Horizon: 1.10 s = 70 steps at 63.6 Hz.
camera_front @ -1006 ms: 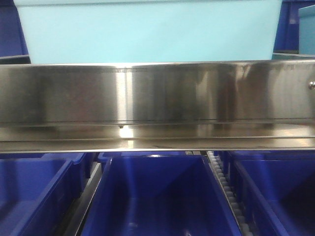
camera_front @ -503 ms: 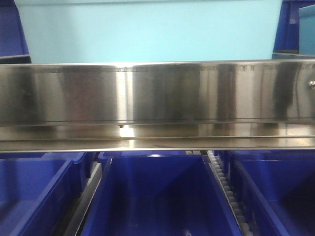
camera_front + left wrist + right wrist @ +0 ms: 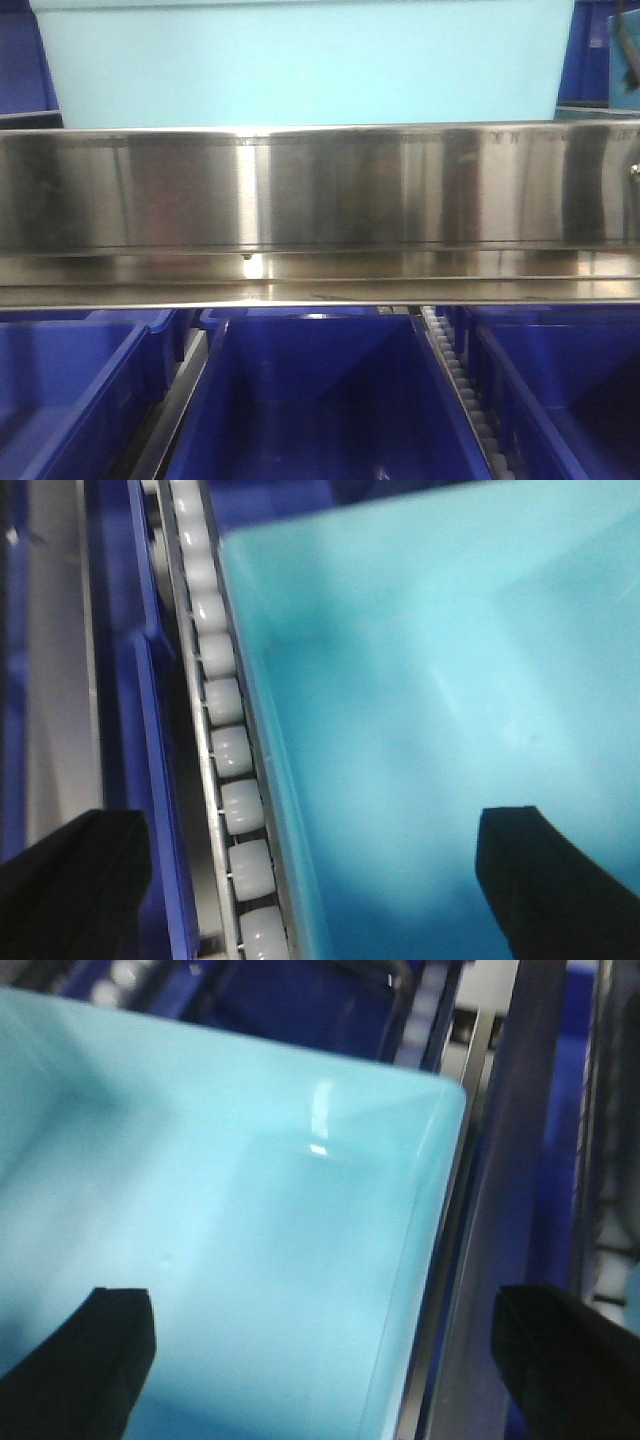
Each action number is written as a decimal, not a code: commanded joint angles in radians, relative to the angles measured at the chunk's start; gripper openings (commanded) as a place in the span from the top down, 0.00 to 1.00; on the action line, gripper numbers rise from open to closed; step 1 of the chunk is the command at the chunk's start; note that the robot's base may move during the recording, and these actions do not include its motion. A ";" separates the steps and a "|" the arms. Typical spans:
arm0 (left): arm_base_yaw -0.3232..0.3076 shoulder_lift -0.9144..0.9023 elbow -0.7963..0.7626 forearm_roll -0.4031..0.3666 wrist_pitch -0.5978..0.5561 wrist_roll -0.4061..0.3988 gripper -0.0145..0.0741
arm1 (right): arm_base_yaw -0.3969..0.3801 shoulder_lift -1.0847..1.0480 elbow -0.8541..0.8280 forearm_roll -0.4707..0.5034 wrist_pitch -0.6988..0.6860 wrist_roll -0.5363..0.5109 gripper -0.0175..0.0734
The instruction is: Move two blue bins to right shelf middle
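Note:
A light blue bin stands on the upper shelf behind a steel rail. My left gripper is open and straddles the bin's left wall: one finger is outside over a dark blue bin edge, the other is inside the light blue bin. My right gripper is open and straddles the right wall of the bin: one finger is inside, the other outside. Neither gripper touches the walls.
Three dark blue bins sit side by side on the lower shelf. A white roller track runs along the light bin's left side, and another shows below. A dark shape is at the upper right.
A dark shape has come into the front view's upper right corner. The reflections on the steel rail have shifted. The bins have not moved.

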 commanded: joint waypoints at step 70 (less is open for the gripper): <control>0.035 0.194 -0.011 0.013 0.005 -0.031 0.21 | -0.024 0.215 0.093 -0.044 0.007 0.007 0.22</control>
